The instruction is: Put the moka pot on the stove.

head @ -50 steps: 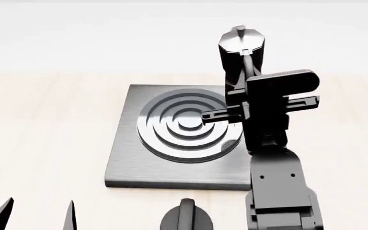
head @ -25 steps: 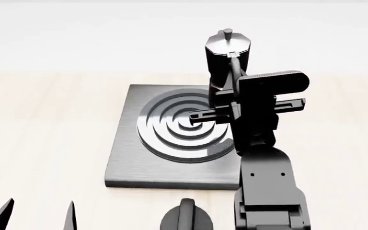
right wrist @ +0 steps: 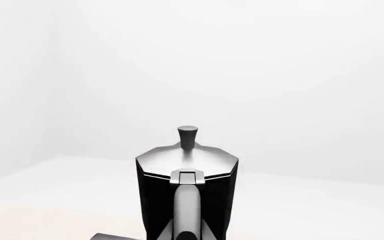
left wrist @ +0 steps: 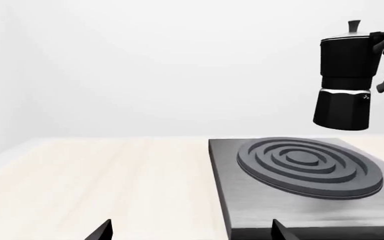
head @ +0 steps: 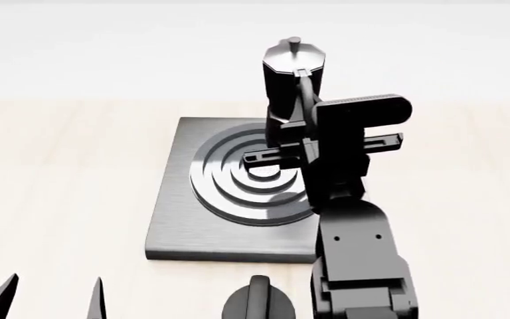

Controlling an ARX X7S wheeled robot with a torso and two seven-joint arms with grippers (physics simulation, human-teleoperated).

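The moka pot (head: 292,70), black with a silver-grey lid and knob, hangs upright in the air over the far right part of the stove (head: 184,212), a flat grey plate with raised rings. My right gripper (head: 307,119) is shut on the pot's handle. In the right wrist view the pot (right wrist: 186,185) fills the lower middle, with its handle (right wrist: 186,210) between the jaws. The left wrist view shows the pot (left wrist: 344,75) clearly above the stove (left wrist: 259,210), not touching it. My left gripper (head: 51,302) is open and empty near the table's front left.
A short round black knob (head: 259,302) sits just in front of the stove's near edge. The light wooden table (head: 60,173) stretches left and right of the stove. My right arm (head: 357,259) crosses the stove's right side.
My right arm has carried the moka pot leftward, from over the stove's far right corner to above its far right part. The left gripper has not moved.
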